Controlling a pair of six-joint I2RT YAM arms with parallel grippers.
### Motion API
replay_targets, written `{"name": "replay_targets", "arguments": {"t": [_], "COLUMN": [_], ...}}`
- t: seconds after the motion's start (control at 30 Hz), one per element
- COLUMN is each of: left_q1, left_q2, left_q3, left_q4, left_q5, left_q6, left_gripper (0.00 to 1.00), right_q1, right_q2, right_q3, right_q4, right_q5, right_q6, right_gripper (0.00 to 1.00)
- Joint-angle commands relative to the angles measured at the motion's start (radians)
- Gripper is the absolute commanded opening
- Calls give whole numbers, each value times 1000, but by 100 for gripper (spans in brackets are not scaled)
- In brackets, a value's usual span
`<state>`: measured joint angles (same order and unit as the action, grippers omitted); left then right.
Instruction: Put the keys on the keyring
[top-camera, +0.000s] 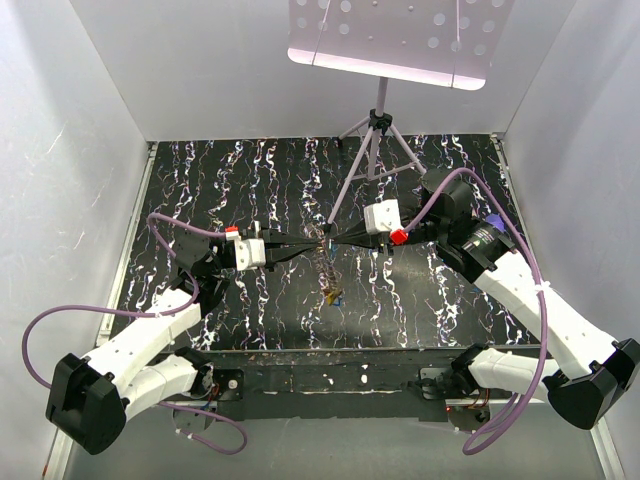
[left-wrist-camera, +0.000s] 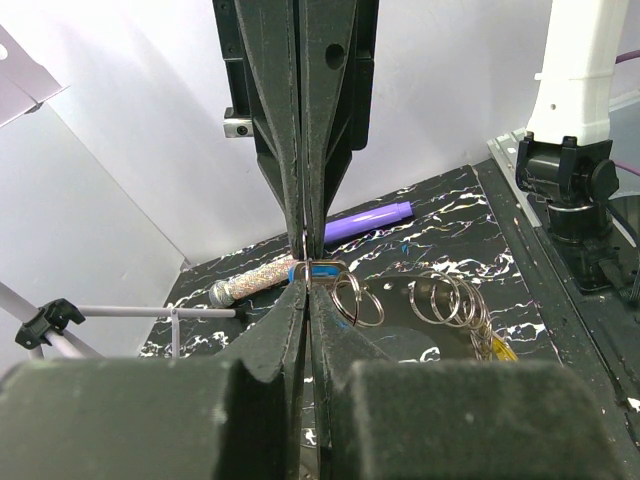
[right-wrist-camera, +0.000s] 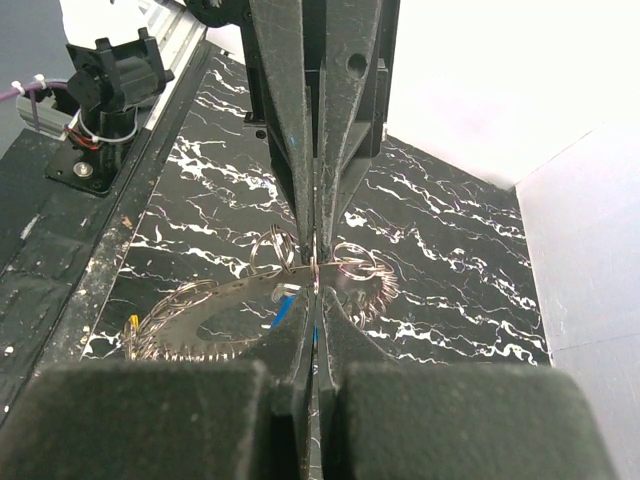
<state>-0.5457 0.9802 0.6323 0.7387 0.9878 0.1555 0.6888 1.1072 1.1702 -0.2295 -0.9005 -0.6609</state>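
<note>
Two closed grips: left gripper (left-wrist-camera: 305, 265) apparently pinches the keyring rim; right gripper (right-wrist-camera: 316, 262) clamps the blue key. I judge steady, slow threading best.

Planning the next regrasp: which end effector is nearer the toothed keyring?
Left. The left end effector is clamped on the toothed rim of the keyring; the right end effector pinches a blue piece just beside it.

White arms (top-camera: 150, 345) with black joints (top-camera: 85, 395), lilac cables (top-camera: 26, 350), red wrist knobs (top-camera: 398, 237), black tapered pincer fingers (left-wrist-camera: 285, 150)
</note>
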Motion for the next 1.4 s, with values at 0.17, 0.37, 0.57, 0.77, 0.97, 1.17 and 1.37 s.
{"name": "replay_targets", "arguments": {"t": [0.17, 0.37, 0.57, 0.77, 0.97, 1.17, 1.37], "left_q1": [-3, -3, -3, -3, -3, -3, -3], "left_q2": [-12, -12, -9, -8, -8, -5, -3], "left_q3": [9, 7, 7, 7, 17, 35, 40], "left_q4": [41, 44, 51, 60, 28, -21, -41], "left_q5": [-6, -6, -6, -8, -14, -17, -21], "left_q6": [-1, -5, -11, -23, -13, -2, 1], "left_gripper": [0, 0, 0, 0, 0, 0, 0], "right_q1": [12, 14, 21, 26, 28, 31, 35], "right_q2": [3, 6, 16, 23, 28, 32, 37], "right_q3": [17, 20, 23, 31, 37, 51, 59], "right_q4": [21, 21, 19, 24, 45, 36, 30], "right_q5": [-41, -48, -54, -51, -43, -38, -29], "right_q6": [1, 7, 21, 32, 58, 64, 75], "right_gripper": [1, 1, 1, 1, 1, 1, 1]}}
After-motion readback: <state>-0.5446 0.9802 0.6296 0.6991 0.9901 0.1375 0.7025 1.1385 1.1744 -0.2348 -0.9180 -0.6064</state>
